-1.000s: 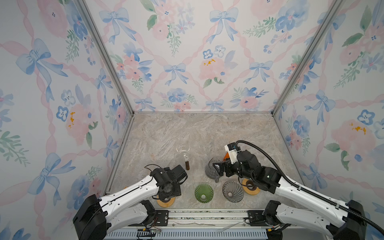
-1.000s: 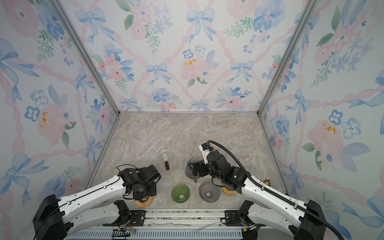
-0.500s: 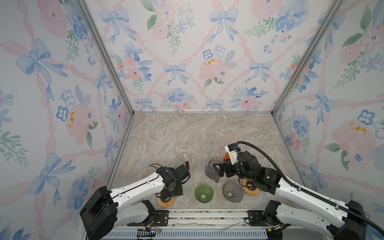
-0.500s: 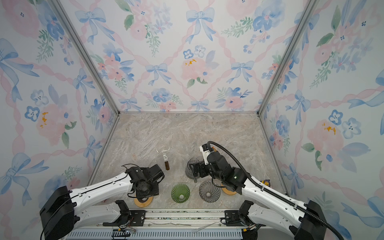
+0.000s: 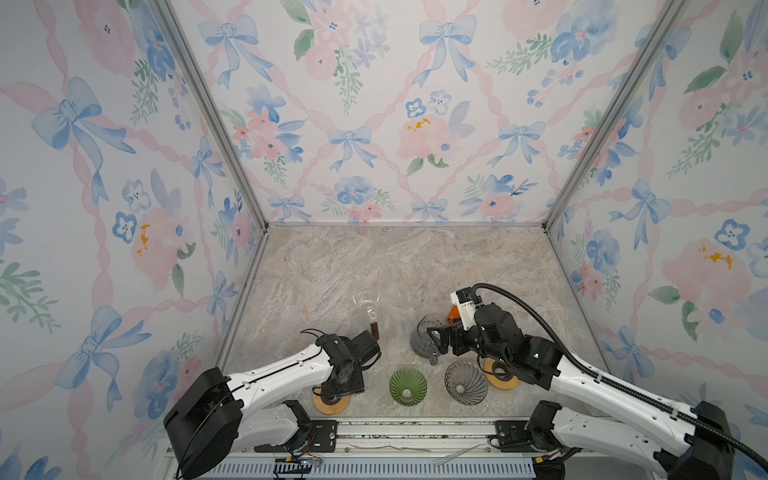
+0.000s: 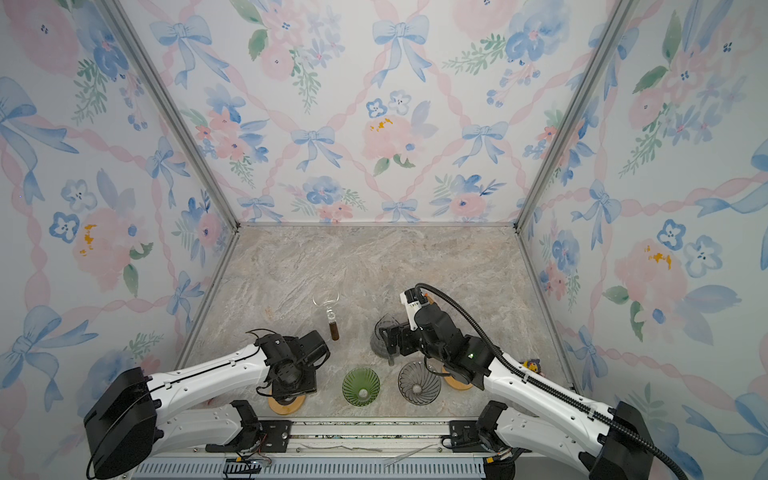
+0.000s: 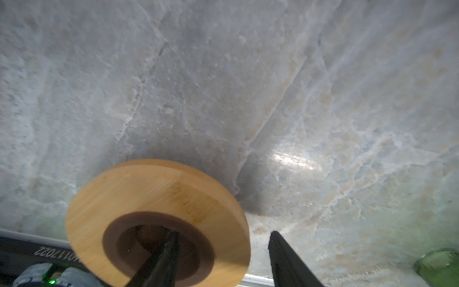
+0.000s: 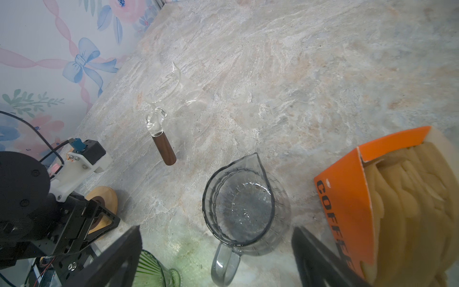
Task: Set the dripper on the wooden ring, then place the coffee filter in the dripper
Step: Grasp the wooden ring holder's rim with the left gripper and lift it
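The coffee filters [image 8: 409, 211] are a cream stack in an open orange box [image 8: 347, 188], beside my right gripper. A green ribbed glass dripper [image 5: 408, 385] [image 6: 361, 385] and a smoky grey dripper [image 5: 466, 382] [image 6: 419, 382] stand near the table's front edge, both holding nothing. My right gripper [image 5: 433, 345] [image 8: 216, 228] hangs wide open over the handle of a grey glass jug [image 8: 243, 206]. My left gripper [image 5: 338, 392] [image 7: 223, 233] points down at a wooden ring [image 7: 154, 193]. One finger is in the ring's hole and the other outside its rim, with a gap.
A clear glass server [image 5: 368, 299] [image 8: 178, 109] with a brown wooden handle lies behind the drippers. A second wooden ring [image 5: 500, 374] sits partly under my right arm. The metal front rail [image 5: 415, 424] runs just in front of the drippers' near side.
My left gripper has come down a little over the wooden ring, and its jaws have narrowed slightly. The right arm has not moved.
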Robot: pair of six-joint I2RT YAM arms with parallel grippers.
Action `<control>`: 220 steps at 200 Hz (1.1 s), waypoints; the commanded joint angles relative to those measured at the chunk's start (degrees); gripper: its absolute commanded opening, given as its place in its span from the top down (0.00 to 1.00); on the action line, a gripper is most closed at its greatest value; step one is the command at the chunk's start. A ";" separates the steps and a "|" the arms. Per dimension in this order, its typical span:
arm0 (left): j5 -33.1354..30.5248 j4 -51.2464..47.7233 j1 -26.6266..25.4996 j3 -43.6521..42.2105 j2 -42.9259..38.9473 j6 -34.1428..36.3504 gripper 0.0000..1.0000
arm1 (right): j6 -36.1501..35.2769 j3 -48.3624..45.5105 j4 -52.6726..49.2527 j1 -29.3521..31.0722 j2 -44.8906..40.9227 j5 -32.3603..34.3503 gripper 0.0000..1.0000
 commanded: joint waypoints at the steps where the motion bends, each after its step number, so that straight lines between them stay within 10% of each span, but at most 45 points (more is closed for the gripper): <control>1: -0.81 -0.16 -0.26 -0.81 1.05 0.64 0.42 | 0.38 -0.80 0.25 0.66 -0.94 0.87 0.04; 220: -4.78 0.11 2.72 2.41 2.15 3.32 0.66 | 0.20 -1.62 -0.63 0.59 -2.09 3.49 0.04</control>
